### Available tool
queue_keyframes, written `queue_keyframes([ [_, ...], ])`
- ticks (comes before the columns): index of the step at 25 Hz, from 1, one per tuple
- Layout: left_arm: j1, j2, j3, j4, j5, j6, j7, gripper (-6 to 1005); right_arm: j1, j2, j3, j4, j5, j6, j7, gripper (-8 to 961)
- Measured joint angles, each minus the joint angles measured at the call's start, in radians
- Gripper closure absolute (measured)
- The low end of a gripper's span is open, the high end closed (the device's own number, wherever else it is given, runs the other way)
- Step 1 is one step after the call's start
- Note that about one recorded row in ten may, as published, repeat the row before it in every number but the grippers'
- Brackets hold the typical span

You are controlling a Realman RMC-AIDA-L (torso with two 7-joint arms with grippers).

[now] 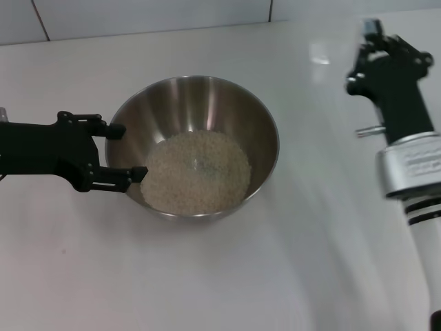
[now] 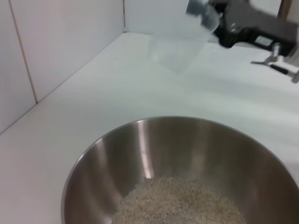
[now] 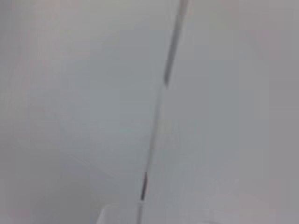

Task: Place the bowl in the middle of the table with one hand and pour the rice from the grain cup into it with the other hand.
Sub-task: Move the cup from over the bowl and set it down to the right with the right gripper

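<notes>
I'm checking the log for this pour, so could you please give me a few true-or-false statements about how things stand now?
1. The rice lies in the bowl. True.
2. The left end effector is at the bowl's rim. True.
3. The grain cup stands on the table. False: the right end effector holds it tilted in the air.
4. The cup is full of rice. False: it looks empty.
5. The right end effector is directly over the bowl. False: it is off to the side.
</notes>
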Motion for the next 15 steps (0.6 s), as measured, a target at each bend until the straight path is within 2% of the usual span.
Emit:
queue_keyframes([
  [2, -0.002, 0.000, 0.001, -0.001, 0.000, 0.000, 0.001, 185, 0.014, -0.002, 0.008, -0.093, -0.001, 0.118, 0.168, 839],
  [3, -0.003, -0.001, 0.004, -0.002, 0.000, -0.001, 0.002, 185, 0.055, -0.003, -0.007, -0.189, -0.009, 0.257, 0.335, 837],
  [4, -0.003, -0.001, 0.004, -0.002, 0.000, -0.001, 0.002, 185, 0.055, -0.003, -0.007, -0.189, -0.009, 0.257, 0.335, 835],
  [6, -0.006, -0.001, 0.004, -0.002, 0.000, -0.002, 0.002, 185, 0.107, -0.003, -0.061, -0.280, -0.040, 0.404, 0.495, 832],
  [8, -0.006, -0.001, 0.004, -0.002, 0.000, -0.002, 0.002, 185, 0.128, -0.002, -0.094, -0.303, -0.074, 0.447, 0.554, 828],
  [15, -0.013, -0.002, 0.006, -0.002, 0.000, -0.002, 0.000, 185, 0.160, 0.000, -0.114, -0.298, -0.138, 0.513, 0.570, 814],
])
